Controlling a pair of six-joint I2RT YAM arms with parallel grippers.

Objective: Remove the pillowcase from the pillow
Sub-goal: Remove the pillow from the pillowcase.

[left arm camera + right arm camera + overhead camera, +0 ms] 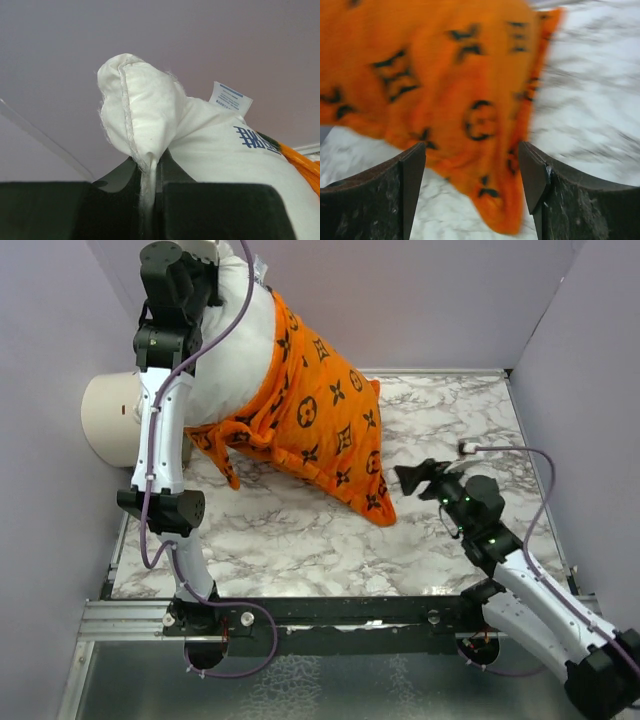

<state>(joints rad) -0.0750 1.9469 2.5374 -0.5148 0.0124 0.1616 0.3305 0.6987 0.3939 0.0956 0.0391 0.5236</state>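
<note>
Though half-sheathed, plump white pillow [232, 358].

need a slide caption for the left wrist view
Left fingers pinch a seamed corner of the white pillow, tag showing, orange pillowcase at the right edge.

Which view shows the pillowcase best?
Top external: nearly all of the pillowcase shows, covering part of the pillow. Right wrist gives only a blurred corner; left wrist just an orange sliver at the right edge.
</note>
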